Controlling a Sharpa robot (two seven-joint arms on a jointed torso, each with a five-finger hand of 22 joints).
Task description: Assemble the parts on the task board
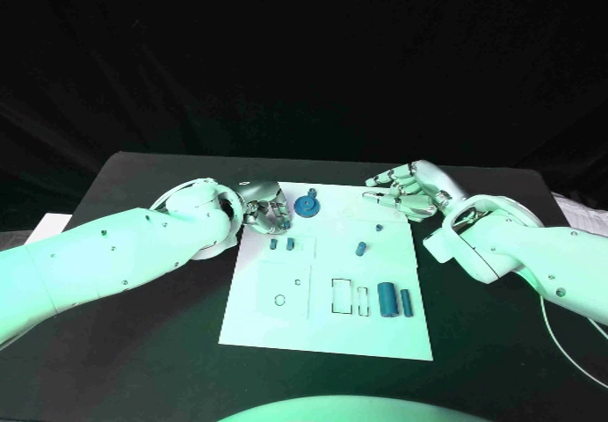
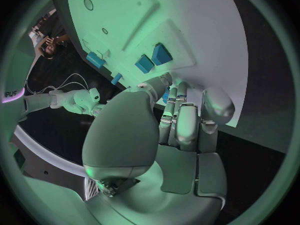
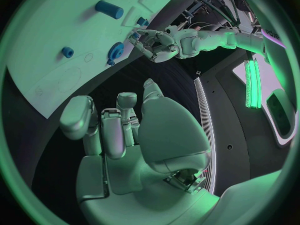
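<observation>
Arms come in from both sides of the black surface (image 1: 152, 352) and meet the far end of the white task board (image 1: 260, 321). Nearest the robot on the board lie two blue cylinders (image 1: 395, 301) side by side, next to outlined slots. Further up, a pair of small blue blocks (image 1: 281, 244) sits toward the left edge and a small blue peg (image 1: 361, 249) lies near the right edge. At the far left corner of the board the left hand (image 1: 264, 209) bends down with its fingers curled in close together above the board's edge; whether it holds anything cannot be told. Just beside it, toward the board's middle, a blue gear (image 1: 307, 207) rests on the board. The right hand (image 1: 408, 189) hovers over the far right corner, fingers loosely bent and apart, holding nothing. Behind the surface hangs a dark, creased black cloth backdrop (image 1: 304, 79).
</observation>
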